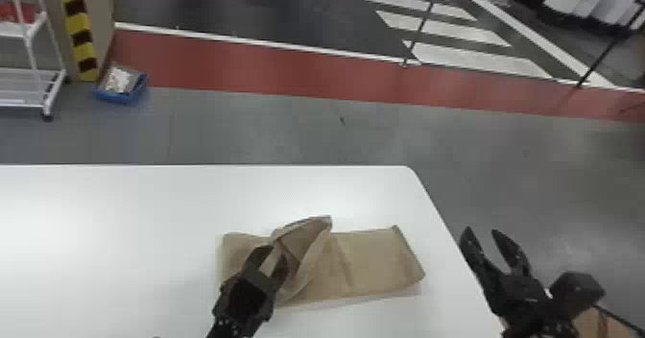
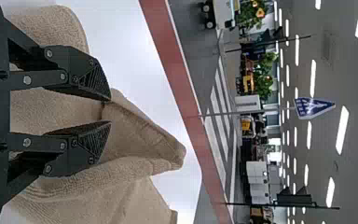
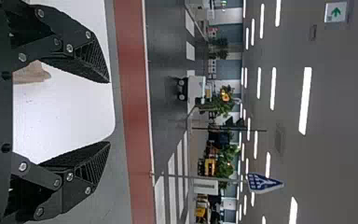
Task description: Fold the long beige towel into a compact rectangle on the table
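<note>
The towel [image 1: 369, 265] is laid lengthwise from left to right on the white table [image 1: 120, 217], near the table's right edge. Its right part is spread mostly flat, marked by a crease; toward its left part, a loose flap [image 1: 304, 236] is lifted into a ridge, its pointed corner extended past the towel's far edge.

The left gripper [image 1: 274, 251] is placed over the towel, beside the flap. Its fingers are parted by a narrow gap, and cloth is seen between them in the left wrist view; whether it is touched by them cannot be told.

The right gripper [image 1: 481, 230] is held empty beyond the table's right edge in the head view, its fingers spread wide.

Behind the table, a grey floor [image 1: 288, 130] is crossed by a red strip [image 1: 264, 68]. A blue tray [image 1: 115, 97] is set on the floor beside a white rack [image 1: 24, 102].
</note>
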Motion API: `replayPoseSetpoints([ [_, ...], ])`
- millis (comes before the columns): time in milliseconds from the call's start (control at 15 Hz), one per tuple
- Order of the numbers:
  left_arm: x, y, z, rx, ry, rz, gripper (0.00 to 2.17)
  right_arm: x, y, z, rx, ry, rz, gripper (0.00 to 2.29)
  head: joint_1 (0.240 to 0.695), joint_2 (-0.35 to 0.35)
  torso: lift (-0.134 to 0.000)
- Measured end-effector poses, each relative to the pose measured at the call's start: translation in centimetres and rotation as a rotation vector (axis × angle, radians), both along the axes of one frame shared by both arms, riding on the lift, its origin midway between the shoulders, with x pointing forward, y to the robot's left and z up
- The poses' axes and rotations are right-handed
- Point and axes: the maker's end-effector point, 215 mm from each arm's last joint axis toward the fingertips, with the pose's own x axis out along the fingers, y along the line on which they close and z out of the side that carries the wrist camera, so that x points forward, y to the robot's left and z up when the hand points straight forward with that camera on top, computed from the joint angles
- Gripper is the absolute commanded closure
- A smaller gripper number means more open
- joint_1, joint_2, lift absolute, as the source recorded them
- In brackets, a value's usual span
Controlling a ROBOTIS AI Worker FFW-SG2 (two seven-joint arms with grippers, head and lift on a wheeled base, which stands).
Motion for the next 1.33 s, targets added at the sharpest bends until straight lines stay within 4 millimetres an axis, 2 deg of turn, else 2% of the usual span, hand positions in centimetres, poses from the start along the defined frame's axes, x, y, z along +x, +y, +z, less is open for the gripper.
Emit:
replayPoseSetpoints([
  [200,0.1,-0.4,0.3,0.012,-0.026,-0.023,0.85,-1.4,-1.5,0.4,0.032,-0.026,-0.032,0.49,0.695,-0.35,0.0],
  [333,-0.1,-0.6,-0.4,0.026,-0.013,-0.054,0.85,-1.7,-1.7,0.5,0.059,-0.042,-0.04,0.49,0.695,-0.35,0.0],
  [533,-2.3,-1.9,-2.2,0.027,0.043,-0.145,0.85,-1.3,-0.6,0.1,0.089,-0.048,-0.026,0.49,0.695,-0.35,0.0],
  [733,-4.2,-3.3,-2.7,-0.023,0.109,-0.231,0.85,-0.3,0.4,0.1,0.1,-0.051,-0.007,0.49,0.695,-0.35,0.0],
  [933,-6.4,-4.5,-2.6,-0.099,0.177,-0.323,0.84,0.4,1.3,-0.9,0.135,-0.018,0.007,0.49,0.695,-0.35,0.0],
  [1133,-7.5,-5.3,-0.1,-0.197,0.16,-0.379,0.84,1.4,4.2,-1.7,0.185,0.025,0.036,0.49,0.695,-0.35,0.0],
  [1333,-7.3,-5.8,3.5,-0.281,0.092,-0.354,0.84,3.4,10.1,-0.7,0.21,0.04,0.111,0.49,0.695,-0.35,0.0],
])
